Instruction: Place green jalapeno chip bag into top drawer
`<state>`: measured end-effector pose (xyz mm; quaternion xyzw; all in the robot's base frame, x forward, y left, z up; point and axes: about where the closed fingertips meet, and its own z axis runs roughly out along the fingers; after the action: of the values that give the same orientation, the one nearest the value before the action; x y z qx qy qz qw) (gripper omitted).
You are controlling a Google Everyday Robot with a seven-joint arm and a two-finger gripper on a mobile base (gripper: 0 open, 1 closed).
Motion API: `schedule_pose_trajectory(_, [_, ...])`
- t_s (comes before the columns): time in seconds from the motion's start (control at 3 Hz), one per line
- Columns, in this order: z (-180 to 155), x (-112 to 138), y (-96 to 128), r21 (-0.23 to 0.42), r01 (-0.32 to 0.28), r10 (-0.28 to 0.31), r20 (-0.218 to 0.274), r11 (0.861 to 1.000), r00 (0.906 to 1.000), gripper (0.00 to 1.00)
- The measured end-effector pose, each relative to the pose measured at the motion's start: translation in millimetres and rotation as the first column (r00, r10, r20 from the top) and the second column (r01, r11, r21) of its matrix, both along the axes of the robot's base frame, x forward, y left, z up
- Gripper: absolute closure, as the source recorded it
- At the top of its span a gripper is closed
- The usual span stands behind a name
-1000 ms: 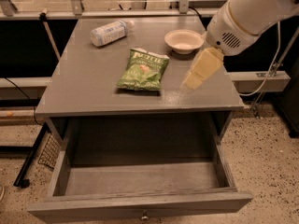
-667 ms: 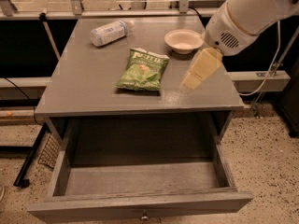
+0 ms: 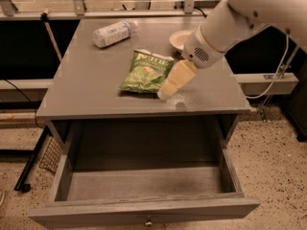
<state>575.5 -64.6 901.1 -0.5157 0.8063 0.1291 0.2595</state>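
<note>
The green jalapeno chip bag [image 3: 146, 71] lies flat on the grey table top [image 3: 91, 85], near its middle. My gripper [image 3: 166, 92] hangs from the white arm [image 3: 216, 32] and points down and left. Its cream tip sits at the bag's right front corner, well above the table, not touching the bag. The gripper holds nothing. The top drawer [image 3: 144, 209] is pulled fully out below the table's front edge. Its inside shows bare, and its small round knob [image 3: 149, 222] sits at the front centre.
A white-labelled plastic bottle [image 3: 112, 33] lies on its side at the table's back left. A small white bowl [image 3: 178, 38] stands at the back, partly behind my arm. Cables and a metal rail run behind the table. Speckled floor lies on the right.
My gripper has moved left and slightly down, from the table's right side to the bag's right front corner. The bag, bottle, bowl and drawer have not moved.
</note>
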Motion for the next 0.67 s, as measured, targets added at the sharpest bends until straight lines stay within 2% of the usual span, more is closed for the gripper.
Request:
schedule_pose_trajectory(0.33, [-19, 17, 16, 0.027, -0.002, 0.003, -0.03, 1.0, 0.9996, 0.0])
schedule_pose_trajectory(0.67, [-35, 38, 40, 0.031, -0.019, 0.02, -0.021, 0.999, 0.9996, 0.0])
